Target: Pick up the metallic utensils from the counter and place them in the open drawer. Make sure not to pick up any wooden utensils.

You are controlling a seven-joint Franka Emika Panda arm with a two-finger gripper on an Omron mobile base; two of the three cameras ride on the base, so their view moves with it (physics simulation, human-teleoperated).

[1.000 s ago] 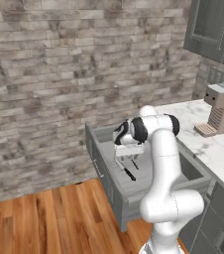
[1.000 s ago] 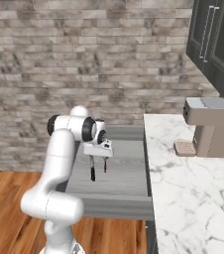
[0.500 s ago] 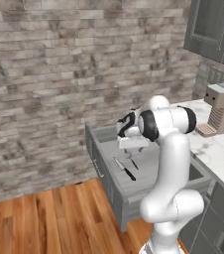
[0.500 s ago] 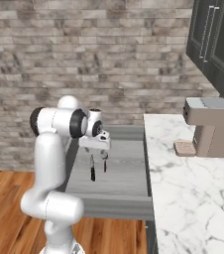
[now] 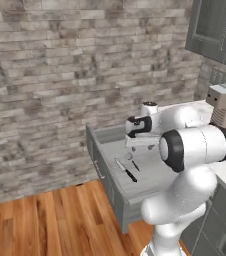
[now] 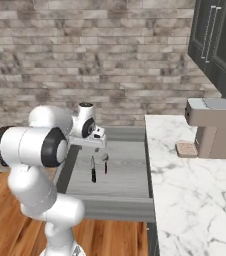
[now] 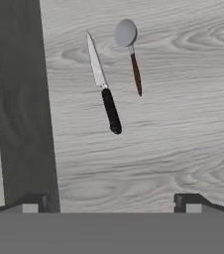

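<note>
Two-finger gripper [image 7: 111, 201] hovers above wide shallow grey open drawer [image 7: 183, 144], jaws spread wide, nothing held. Black-handled knife with silver blade [image 7: 104, 92] and slim round-headed spoon [image 7: 130, 51] lie side by side on drawer floor, not touching. Placing looks done. White marble counter [image 6: 195, 175] shows no utensil here. Next: lift clear, check counter for stray metal pieces.

knife [image 7: 103, 83]: shiny metal blade, matt black handle; drawer [image 7: 183, 129]: grey woodgrain

Arm folded forward at elbow; wrist level; end effector [image 7: 109, 202] points straight down, fingertips [image 7: 32, 203] spread wide apart, holding nothing.
</note>
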